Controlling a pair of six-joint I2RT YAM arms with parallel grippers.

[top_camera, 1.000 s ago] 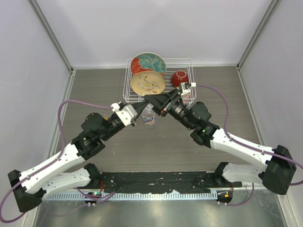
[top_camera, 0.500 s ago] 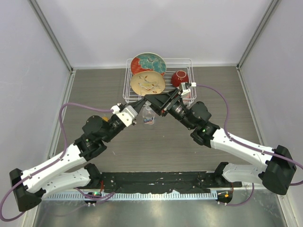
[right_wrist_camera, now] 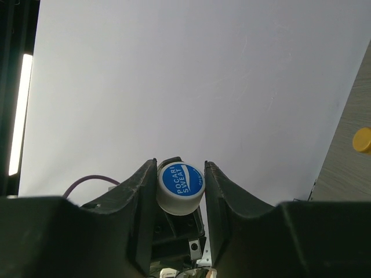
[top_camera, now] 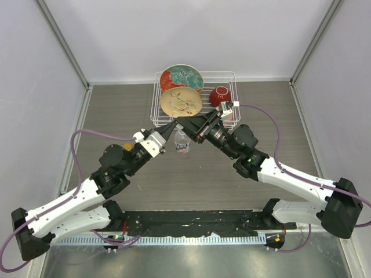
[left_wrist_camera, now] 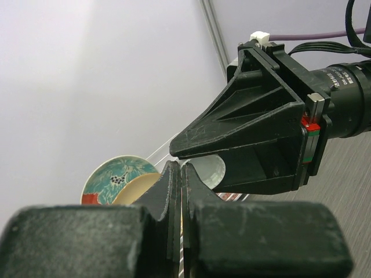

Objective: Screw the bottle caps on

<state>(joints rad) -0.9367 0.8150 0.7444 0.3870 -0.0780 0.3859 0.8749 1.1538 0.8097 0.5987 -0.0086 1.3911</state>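
The clear bottle point(top_camera: 183, 145) with a white-blue label stands upright mid-table, its neck hidden under both grippers. My right gripper point(right_wrist_camera: 179, 164) is shut on the white cap point(right_wrist_camera: 181, 186), which has a blue printed top, one finger on each side. From above, the right gripper point(top_camera: 181, 121) hovers over the bottle's top; whether the cap touches the neck I cannot tell. My left gripper point(left_wrist_camera: 180, 167) is shut on nothing, its tip point(top_camera: 172, 126) just beside the right one. A small orange round thing point(right_wrist_camera: 362, 139) sits on the table; an orange patch point(top_camera: 126, 147) peeks out beside the left arm.
A white wire rack point(top_camera: 227, 75) stands behind the bottle, holding a red-teal plate point(top_camera: 181, 78), a cream plate point(top_camera: 181, 102) and a red bowl point(top_camera: 220, 95). White walls close in the table on three sides.
The left arm has barely moved, keeping its shut gripper next to the right gripper's tip. The right arm has stayed over the bottle with the cap.
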